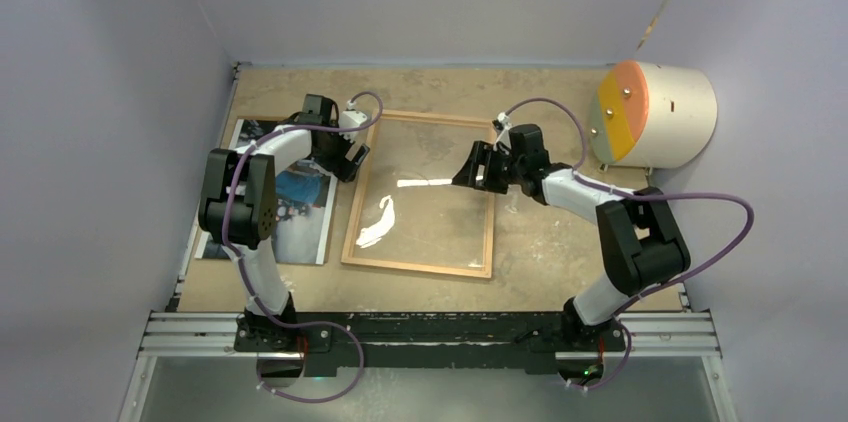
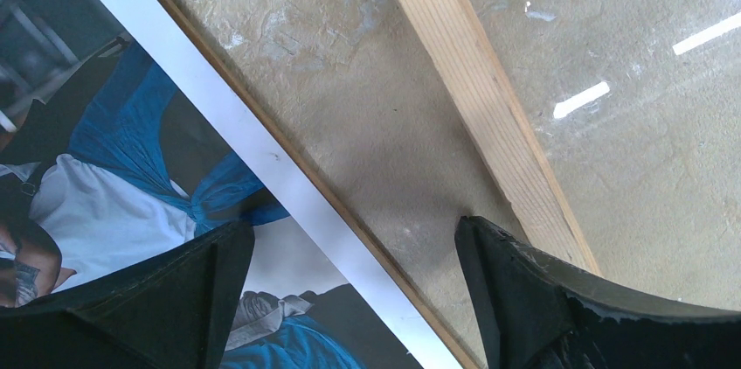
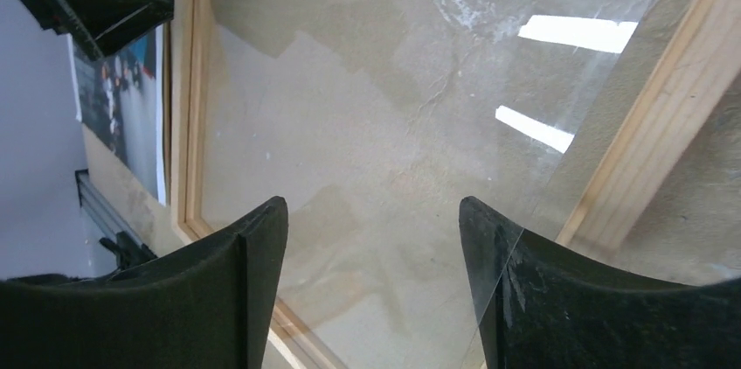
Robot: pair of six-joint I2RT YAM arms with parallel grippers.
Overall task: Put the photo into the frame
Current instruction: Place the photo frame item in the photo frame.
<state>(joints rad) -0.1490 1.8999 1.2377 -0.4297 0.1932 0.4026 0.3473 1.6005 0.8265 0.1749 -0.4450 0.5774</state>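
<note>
Both hands are open and hold nothing. The left hand (image 2: 354, 247) hangs low, its jaws spread across a bare band of surface (image 2: 349, 124) in the middle of its wrist view. One finger is over the photo (image 2: 105, 177) at lower left and the other is just beside the frame (image 2: 476, 98) at lower right. The right hand (image 3: 373, 220) has the clear pane's raised edge between its open fingers, near the wooden strip at the right of its view.

In the overhead view, the photo lies flat at the left and the frame lies flat at the centre. They are near each other but apart, so we judge the photo is not yet in.

We see several risks. The print is thin, glossy and flush to the surface, so a finger may slide over it or crease its white border. A thin brown edge (image 2: 288, 155) runs along that border, and we cannot tell what it is. If it is a board beneath the print, the finger could catch it and lift both. The finger beside the strip could nudge the frame askew. The right hand, if it drops, could press or scratch the pane.
</note>
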